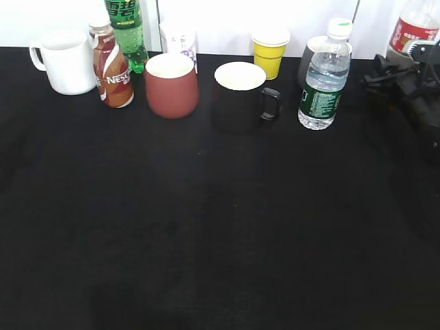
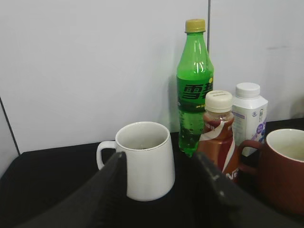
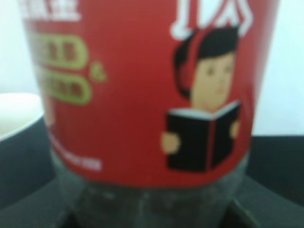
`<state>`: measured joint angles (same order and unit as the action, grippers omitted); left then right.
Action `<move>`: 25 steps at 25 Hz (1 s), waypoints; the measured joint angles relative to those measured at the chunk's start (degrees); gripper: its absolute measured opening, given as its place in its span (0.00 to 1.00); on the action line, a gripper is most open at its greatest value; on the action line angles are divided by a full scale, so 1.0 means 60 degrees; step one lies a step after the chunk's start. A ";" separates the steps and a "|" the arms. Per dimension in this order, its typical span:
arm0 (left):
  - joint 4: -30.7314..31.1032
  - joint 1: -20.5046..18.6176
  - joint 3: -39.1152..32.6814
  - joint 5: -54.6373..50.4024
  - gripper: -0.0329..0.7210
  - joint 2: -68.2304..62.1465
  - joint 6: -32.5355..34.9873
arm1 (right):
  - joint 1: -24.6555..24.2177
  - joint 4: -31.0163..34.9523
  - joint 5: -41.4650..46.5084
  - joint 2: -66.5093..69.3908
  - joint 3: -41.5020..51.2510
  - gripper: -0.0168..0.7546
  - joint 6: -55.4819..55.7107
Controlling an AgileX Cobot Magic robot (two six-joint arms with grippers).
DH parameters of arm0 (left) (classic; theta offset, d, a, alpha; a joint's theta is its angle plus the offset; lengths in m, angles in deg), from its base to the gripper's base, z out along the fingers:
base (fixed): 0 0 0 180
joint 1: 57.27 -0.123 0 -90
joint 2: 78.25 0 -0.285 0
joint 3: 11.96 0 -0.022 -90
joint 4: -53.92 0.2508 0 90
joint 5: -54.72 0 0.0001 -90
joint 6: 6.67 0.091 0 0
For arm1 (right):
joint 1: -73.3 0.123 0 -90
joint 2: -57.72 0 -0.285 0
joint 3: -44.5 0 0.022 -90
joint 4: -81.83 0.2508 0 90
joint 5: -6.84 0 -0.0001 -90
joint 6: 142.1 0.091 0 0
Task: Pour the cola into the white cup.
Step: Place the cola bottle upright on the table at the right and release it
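so the cola (image 1: 414,29) sits way up in the upper right corner of the exterior view, only its red label and clear shoulder showing, and the right gripper (image 1: 405,75) is right under it there. in the right wrist view the label (image 3: 142,85) fills nearly the whole frame, blurry, with dark finger shapes at the lower corners either side of the bottle base. looks like the jaws are spread around it, but i honestly can't tell if they're pinching it or just flanking it.

the white cup (image 1: 65,60) is at the opposite end, upper left of the exterior view, just beside the nescafe bottle (image 1: 112,65). the left gripper (image 2: 159,190) is about half open with the cup (image 2: 145,159) ahead of and below its fingers, not gripped as far as i can see.

the cola is at the right end, and whether it's held or let go there i can't say. i also can't see whether the cap is off. and a loose grip on that smooth label could slip once it tilts, splashing the wrong cup.
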<state>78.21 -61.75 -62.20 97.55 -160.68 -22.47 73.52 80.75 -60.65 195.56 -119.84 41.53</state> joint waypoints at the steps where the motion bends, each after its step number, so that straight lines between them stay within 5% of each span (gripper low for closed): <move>1: 0.0000 0.0000 0.0000 0.0003 0.49 0.0000 0.0000 | 0.0000 -0.0009 0.0008 0.0029 -0.0067 0.52 0.0000; 3: 0.0000 0.0000 0.0000 0.0003 0.49 0.0000 0.0000 | 0.0000 -0.0080 0.0008 0.0067 -0.0091 0.52 0.0000; 8: 0.0000 0.0000 0.0000 0.0011 0.49 0.0000 0.0000 | 0.0000 -0.0422 -0.0164 0.0057 -0.0088 0.77 0.0000; 20: 0.0000 0.0000 0.0000 0.0038 0.47 0.0000 -0.0024 | 0.0000 -0.0509 -0.0146 -0.1988 0.2763 0.78 0.0000; 22: 0.0009 0.0000 0.0000 -0.0762 0.47 0.0284 -0.0326 | 0.0000 -0.1078 0.1986 -0.3373 0.3069 0.78 0.0428; 25: -0.0010 0.0009 0.0000 -0.3718 0.47 0.0756 -0.0422 | 0.0000 -0.1741 0.7206 -0.5214 0.3079 0.78 0.1171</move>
<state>78.15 -61.70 -62.20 75.24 -156.14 -25.00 73.52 70.31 -17.42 164.27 -101.37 48.56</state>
